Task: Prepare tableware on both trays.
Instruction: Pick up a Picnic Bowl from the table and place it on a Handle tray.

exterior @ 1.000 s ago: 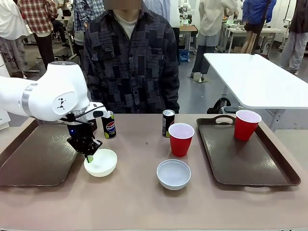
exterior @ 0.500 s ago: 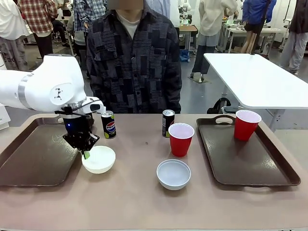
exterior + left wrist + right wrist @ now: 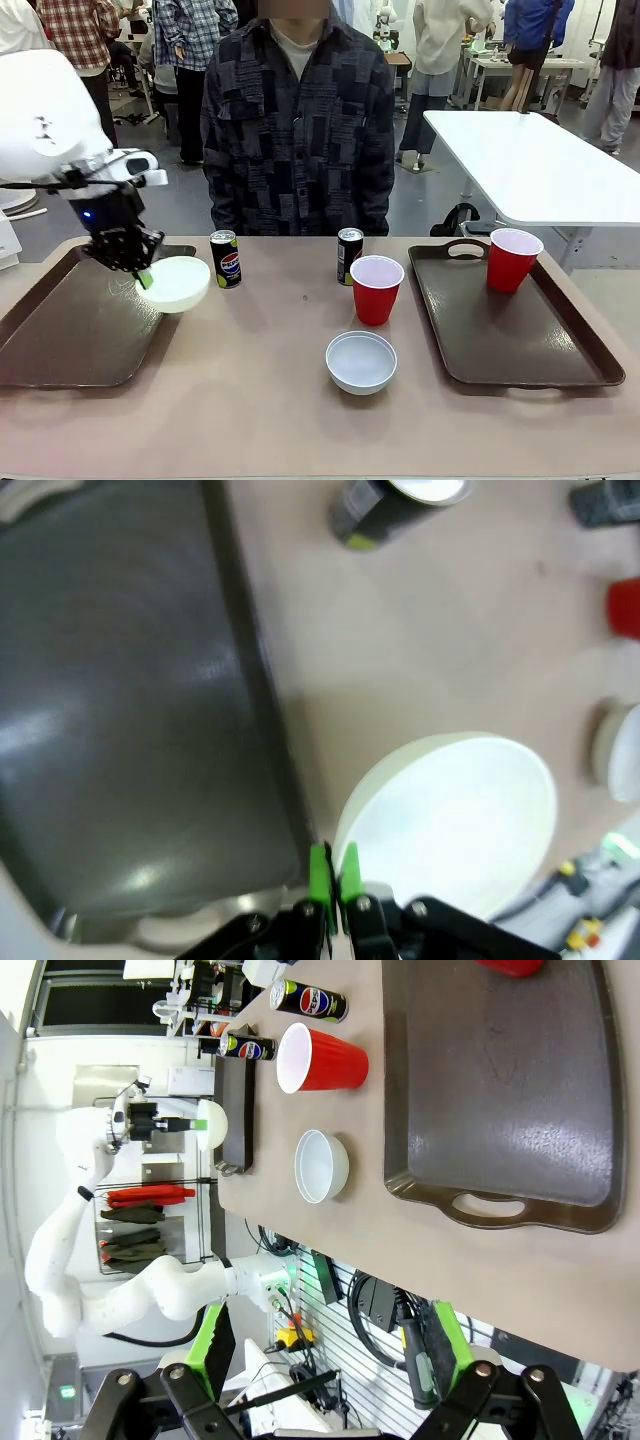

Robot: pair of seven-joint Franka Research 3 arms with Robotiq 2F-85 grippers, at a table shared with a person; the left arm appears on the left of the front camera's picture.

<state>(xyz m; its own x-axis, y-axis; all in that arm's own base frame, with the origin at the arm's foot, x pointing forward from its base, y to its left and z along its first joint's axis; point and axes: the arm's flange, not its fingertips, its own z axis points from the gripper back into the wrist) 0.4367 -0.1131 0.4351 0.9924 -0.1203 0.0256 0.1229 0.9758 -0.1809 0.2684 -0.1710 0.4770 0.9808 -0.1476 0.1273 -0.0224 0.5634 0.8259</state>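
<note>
As the left gripper [image 3: 144, 277] pinches a bowl [image 3: 180, 284] — it hangs aloft.

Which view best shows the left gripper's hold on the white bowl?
Left wrist view: close up, the left gripper pinches the rim of the bowl beside the left tray. Front view shows the bowl tilted in the air, the grip small. Right wrist view shows it tiny, far off.

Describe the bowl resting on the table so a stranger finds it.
Between the left tray and right tray stands a red cup. Just robot-side of it sits a white bowl on bare tabletop; the other bowl is held up by the left end effector.
</note>
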